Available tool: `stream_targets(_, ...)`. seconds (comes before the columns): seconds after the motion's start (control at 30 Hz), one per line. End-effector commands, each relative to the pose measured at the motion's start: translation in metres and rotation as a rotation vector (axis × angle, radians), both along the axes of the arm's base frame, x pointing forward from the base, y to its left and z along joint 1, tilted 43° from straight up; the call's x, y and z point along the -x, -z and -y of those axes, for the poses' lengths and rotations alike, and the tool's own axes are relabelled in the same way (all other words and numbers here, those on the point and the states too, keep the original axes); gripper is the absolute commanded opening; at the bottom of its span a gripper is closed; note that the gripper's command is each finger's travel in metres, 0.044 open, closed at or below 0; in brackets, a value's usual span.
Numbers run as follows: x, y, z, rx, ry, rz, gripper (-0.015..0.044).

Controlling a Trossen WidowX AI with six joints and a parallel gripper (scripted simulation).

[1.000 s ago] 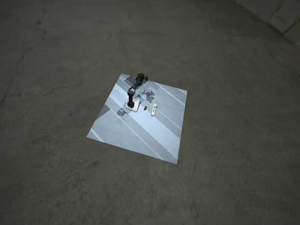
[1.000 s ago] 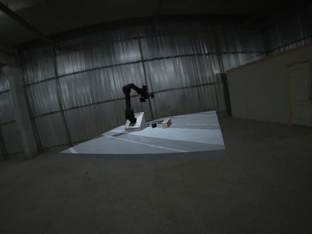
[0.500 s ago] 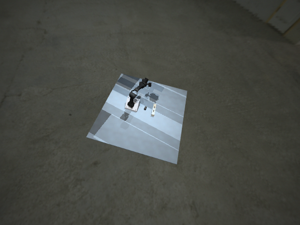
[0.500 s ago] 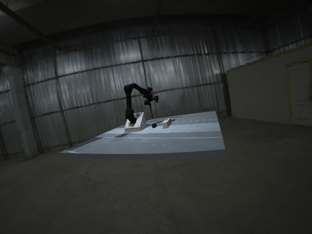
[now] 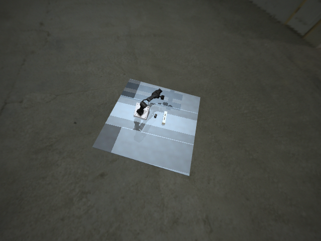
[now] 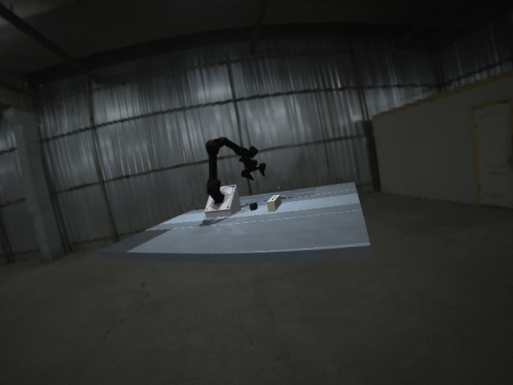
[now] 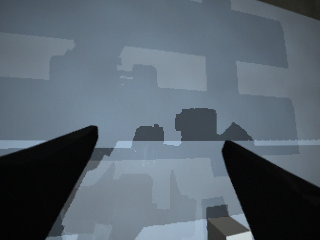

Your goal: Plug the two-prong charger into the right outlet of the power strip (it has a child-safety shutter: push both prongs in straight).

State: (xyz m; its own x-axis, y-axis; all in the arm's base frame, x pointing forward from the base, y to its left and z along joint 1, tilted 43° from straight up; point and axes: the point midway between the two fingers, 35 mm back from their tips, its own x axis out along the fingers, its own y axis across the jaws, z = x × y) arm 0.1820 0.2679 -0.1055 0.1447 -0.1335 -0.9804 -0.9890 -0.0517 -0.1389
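Observation:
The small black charger [image 5: 155,115] [image 6: 253,205] lies on the table between the arm's base and the power strip; its prongs are too small to make out. The cream power strip [image 5: 164,117] [image 6: 272,204] stands to the right of the charger, with dark outlets along its top. One end of the strip [image 7: 219,229] shows at the bottom of the wrist view, partly hidden by the right finger. My gripper [image 6: 258,177] [image 7: 162,139] is open and empty, high above the table and pointing down at a slant. The charger is not in the wrist view.
The arm's white base [image 5: 145,115] [image 6: 234,204] stands to the left of the charger. The table [image 5: 155,151] [image 6: 264,238] carries the arm's shadows and light and dark bands. Its far edge shows at the upper right of the wrist view.

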Motion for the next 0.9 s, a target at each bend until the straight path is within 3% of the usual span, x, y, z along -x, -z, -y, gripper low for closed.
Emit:
stream_targets(0.0, -0.013, -0.007, 0.028, 0.078, 0.026, 0.014, 0.044)
stream_targets(0.87, -0.041, -0.057, 0.184, 0.518, 0.15, -0.032, 0.044)
